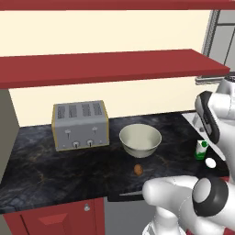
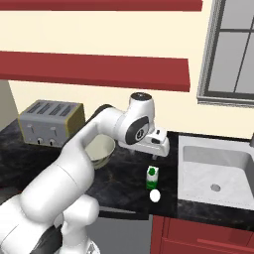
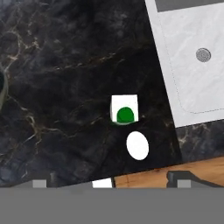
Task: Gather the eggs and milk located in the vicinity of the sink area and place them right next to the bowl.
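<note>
The milk (image 2: 153,177) is a small white carton with a green cap, upright on the dark counter just left of the sink (image 2: 218,168). A white oval egg (image 2: 155,195) lies right in front of the milk (image 3: 124,109), nearly touching it. A small brown egg (image 1: 138,169) rests a little in front of the off-white bowl (image 1: 140,140). My gripper (image 2: 157,155) hangs above the milk, well clear of it, and points down. In the hand view the gripper (image 3: 109,183) is open, its tips far apart with nothing between them; the white egg (image 3: 138,145) lies just below the carton.
A silver four-slot toaster (image 1: 80,125) stands left of the bowl at the back of the counter (image 1: 55,170). Red shelves (image 1: 110,66) hang over the counter. The sink's drain (image 3: 203,54) sits right of the milk. The counter's front edge is close in front of the white egg.
</note>
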Tool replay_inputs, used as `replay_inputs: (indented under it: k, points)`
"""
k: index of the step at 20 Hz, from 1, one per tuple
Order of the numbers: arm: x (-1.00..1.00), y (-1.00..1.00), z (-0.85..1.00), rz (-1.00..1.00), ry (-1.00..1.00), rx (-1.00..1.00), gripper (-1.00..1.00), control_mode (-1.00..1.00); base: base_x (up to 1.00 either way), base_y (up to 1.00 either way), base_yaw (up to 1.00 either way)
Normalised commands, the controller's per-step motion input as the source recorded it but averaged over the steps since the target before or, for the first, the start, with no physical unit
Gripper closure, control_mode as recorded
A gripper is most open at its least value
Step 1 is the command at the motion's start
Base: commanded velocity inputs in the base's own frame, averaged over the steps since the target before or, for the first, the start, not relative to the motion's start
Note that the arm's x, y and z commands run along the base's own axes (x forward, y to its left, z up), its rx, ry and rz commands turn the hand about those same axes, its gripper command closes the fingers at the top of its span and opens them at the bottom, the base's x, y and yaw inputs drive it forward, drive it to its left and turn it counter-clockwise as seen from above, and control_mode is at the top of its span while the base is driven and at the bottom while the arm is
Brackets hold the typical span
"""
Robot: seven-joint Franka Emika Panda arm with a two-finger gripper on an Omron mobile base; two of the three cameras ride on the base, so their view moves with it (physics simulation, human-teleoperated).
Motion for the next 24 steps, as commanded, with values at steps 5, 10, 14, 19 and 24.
replay_inputs:
  k: [5,10,14,19,24]
  points:
    - [0.51,-0.09,-0.32,0.00,0.02,-0.01,-1.00,-1.00,0.00,0.00,0.00]
    - [0.39,-0.34,-0.29,0.00,0.02,0.00,-1.00,-1.00,0.00,0.00,0.00]
    - [0.28,-0.29,-0.30,0.00,0.07,0.00,-1.00,-1.00,0.00,0.00,0.00]
    - [0.00,-0.01,-0.28,0.00,0.04,0.00,-1.00,-1.00,0.00,0.00,0.00]
    - [-0.26,0.00,-0.21,0.00,0.02,0.00,-1.00,-1.00,0.00,0.00,0.00]
